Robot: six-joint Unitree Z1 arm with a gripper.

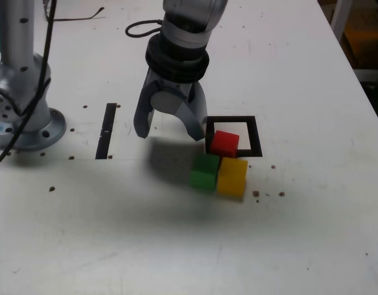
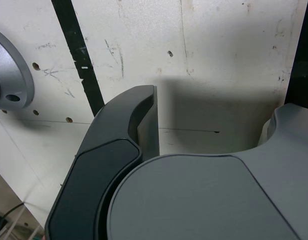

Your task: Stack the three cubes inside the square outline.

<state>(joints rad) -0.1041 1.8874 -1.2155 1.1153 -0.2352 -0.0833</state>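
square outline (image 1: 257, 132) held red cube (image 1: 224, 142) | green cube (image 1: 204, 171), yellow cube (image 1: 232, 176) outside, nearer | gripper (image 1: 170, 134) jaws spread, empty | wrist view: no cubes

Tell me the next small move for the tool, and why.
Probably shift the tool toward the exterior view's right and down over the green cube. Its jaws stand open and empty beside the square; only the red cube sits in it, while green and the yellow cube lie outside.
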